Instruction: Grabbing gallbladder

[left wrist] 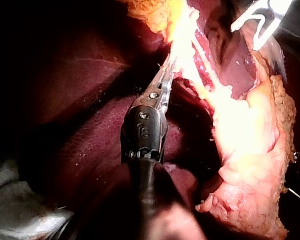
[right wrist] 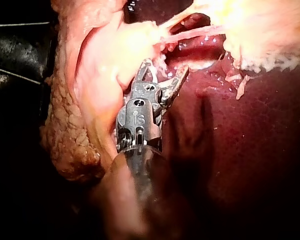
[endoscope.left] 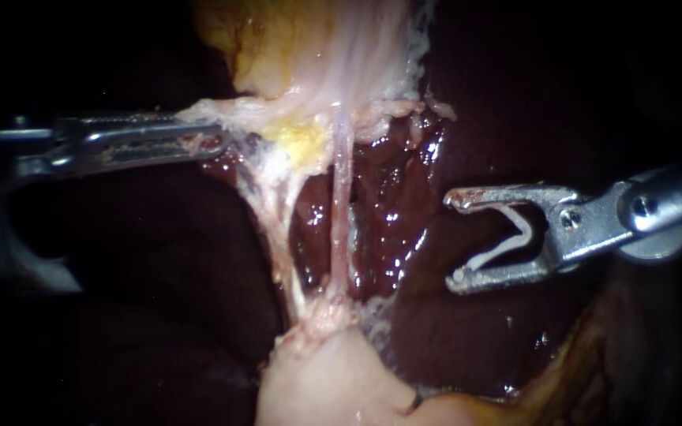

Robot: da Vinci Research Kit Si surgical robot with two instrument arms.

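at the bench, the left instrument (endoscope.left: 219, 134) reaches in level from the side, its jaws closed narrow on a ragged lip of pale tissue at the foot of the gallbladder (endoscope.left: 317, 55), which hangs high in the endoscope view as a yellow-white fan of membrane. from that lip two thin tubes (endoscope.left: 341, 221) run taut down to a pale lump (endoscope.left: 325, 379), with wet, dark red liver (endoscope.left: 392, 213) showing behind them.

the right instrument (endoscope.left: 455, 237) waits just beside the tubes, apart from them. its jaws stand wide, with an open white clip (endoscope.left: 524, 237) seated against both. its own wrist view shows the same spread jaws (right wrist: 165, 70) close to the pale tissue but not on it. the left wrist view has the left instrument (left wrist: 167, 70) nipping the bright edge, the clip-bearer (left wrist: 260, 20) beyond.

the hold looks slight, more fringe than wall, so the likeliest trouble is the lip tearing or sliding out of the jaws if the pull grows. the tubes already look stretched, and a harder tug could tear them where they join the lump. any drift of the right instrument towards the strands could snag one on the clip's open ends.
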